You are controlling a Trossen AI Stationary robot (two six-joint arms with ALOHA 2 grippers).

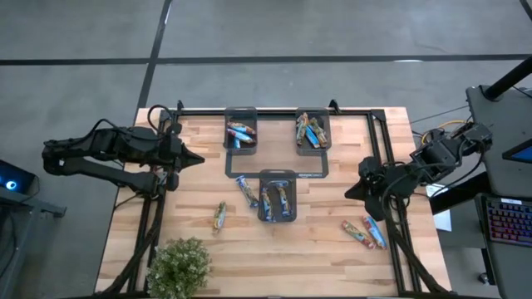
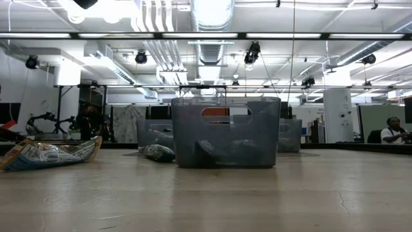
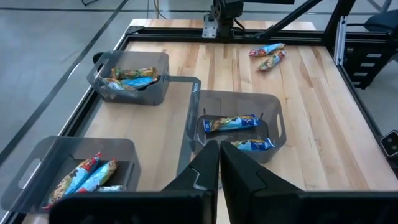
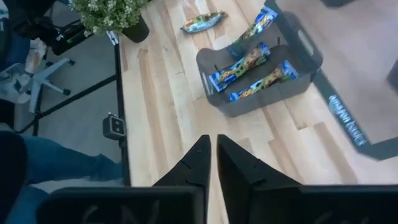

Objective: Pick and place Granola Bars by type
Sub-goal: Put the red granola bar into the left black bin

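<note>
Granola bars in differing wrappers lie in three dark grey trays: far left (image 1: 241, 133), far right (image 1: 313, 131) and near middle (image 1: 277, 199). Loose bars rest flat on the wood: one (image 1: 219, 216) near the plant, one (image 1: 247, 189) beside the middle tray, and two (image 1: 364, 232) at the right. My left gripper (image 1: 199, 158) hovers shut at the table's left, its fingers (image 3: 219, 155) pointing toward the trays. My right gripper (image 1: 347, 193) hovers shut at the right, above bare wood (image 4: 213, 146). Neither holds anything.
A potted plant (image 1: 179, 266) stands at the near left corner. A black metal frame (image 1: 378, 141) borders the table's far and side edges. Bare wood lies between the trays and each gripper. In the low view the middle tray (image 2: 225, 132) stands centre, with a bar (image 2: 48, 153) at left.
</note>
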